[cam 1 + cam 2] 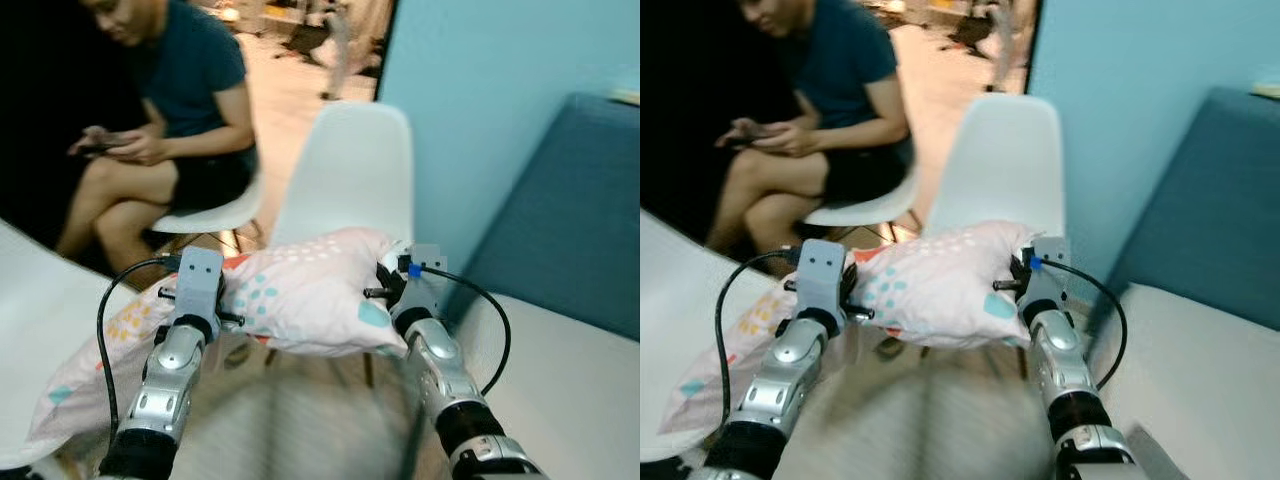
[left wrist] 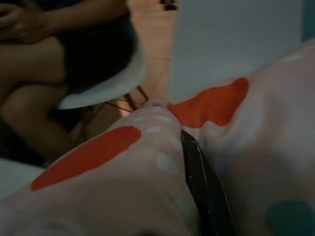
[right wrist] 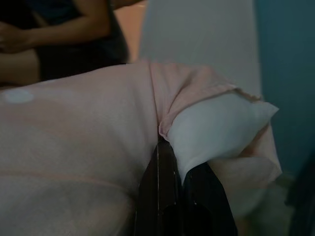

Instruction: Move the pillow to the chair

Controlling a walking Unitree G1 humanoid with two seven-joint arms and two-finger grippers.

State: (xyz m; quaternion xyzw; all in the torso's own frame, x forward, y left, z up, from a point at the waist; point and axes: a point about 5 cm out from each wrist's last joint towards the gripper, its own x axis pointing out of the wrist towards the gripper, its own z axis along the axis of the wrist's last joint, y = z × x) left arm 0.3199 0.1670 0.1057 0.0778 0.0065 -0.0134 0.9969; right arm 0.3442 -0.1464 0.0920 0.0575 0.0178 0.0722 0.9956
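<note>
Both grippers, left (image 1: 235, 300) and right (image 1: 385, 285), clamp the pink spotted fabric pillow (image 1: 300, 290) mid-carry; next, lowering it onto the empty white plastic chair (image 1: 350, 165) ahead.

The pink patterned pillow (image 1: 300, 290) hangs between the two arms, and its low left end hangs free. Behind it stands an empty white chair (image 1: 350, 170) on the tan floor (image 1: 290, 100).

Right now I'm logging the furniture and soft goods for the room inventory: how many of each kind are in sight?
White chairs: 2, one empty, one occupied
Pillows: 1
Blue sofas: 1
Total: 4
</note>
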